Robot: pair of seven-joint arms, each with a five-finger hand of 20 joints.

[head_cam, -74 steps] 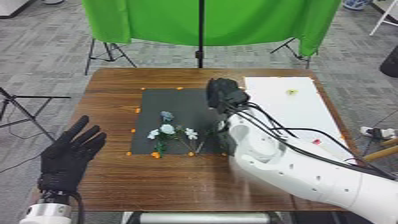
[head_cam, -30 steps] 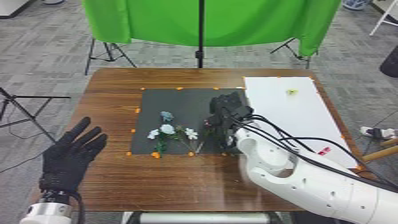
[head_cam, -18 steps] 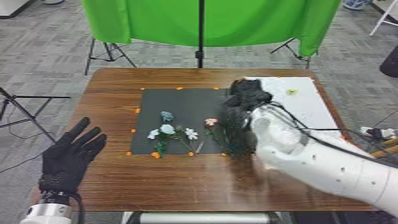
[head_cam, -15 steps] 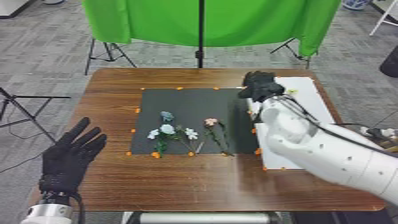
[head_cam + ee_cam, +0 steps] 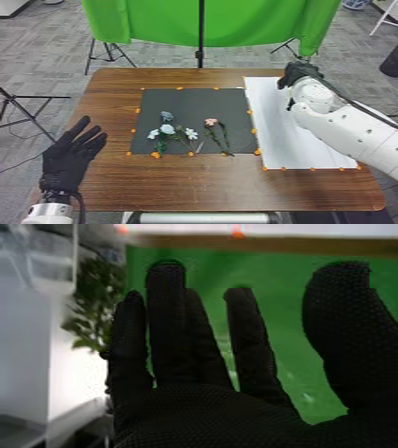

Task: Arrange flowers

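white and blue flowers [image 5: 167, 129] and a pink one [image 5: 210, 121] lie towards the near edge of the dark mat [image 5: 182, 101], green stems thin. the left hand [image 5: 67, 162] is relaxed; the right hand [image 5: 303, 73], by the white sheet's far right corner, is released, knit-textured fingers [image 5: 167, 324] straight in the wrist view, near a leafy plant [image 5: 93, 299].

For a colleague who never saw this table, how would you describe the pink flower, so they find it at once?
On the brown table, find the dark mat beside the white sheet. Just right of the mat's middle lies the pink flower, with green stems running toward the robot. White blooms and a blue one lie left; it alone is pink.
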